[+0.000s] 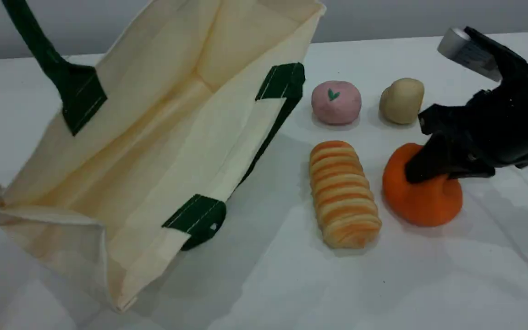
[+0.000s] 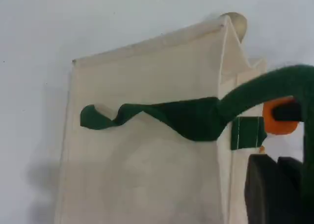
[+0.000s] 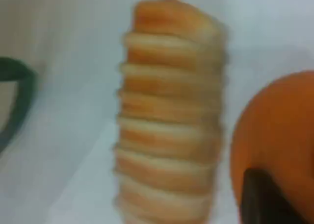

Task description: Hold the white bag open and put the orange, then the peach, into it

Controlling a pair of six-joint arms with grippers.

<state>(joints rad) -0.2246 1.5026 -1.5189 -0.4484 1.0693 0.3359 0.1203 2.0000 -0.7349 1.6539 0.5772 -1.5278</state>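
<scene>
White canvas bag [image 1: 154, 137] standing open at the tabletop's left, its green handle [image 2: 196, 118] gripped in the closed left gripper [image 2: 274, 194]; right gripper [image 1: 422, 167] clamped shut on the orange [image 1: 422, 197] near the right edge, beside the striped bread roll [image 1: 344, 195]; peach [image 1: 336, 102] and beige lump [image 1: 402, 100] lie behind them

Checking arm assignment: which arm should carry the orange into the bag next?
Right. The right gripper is shut on the orange, while the left gripper holds the white bag open by its green handle.
</scene>
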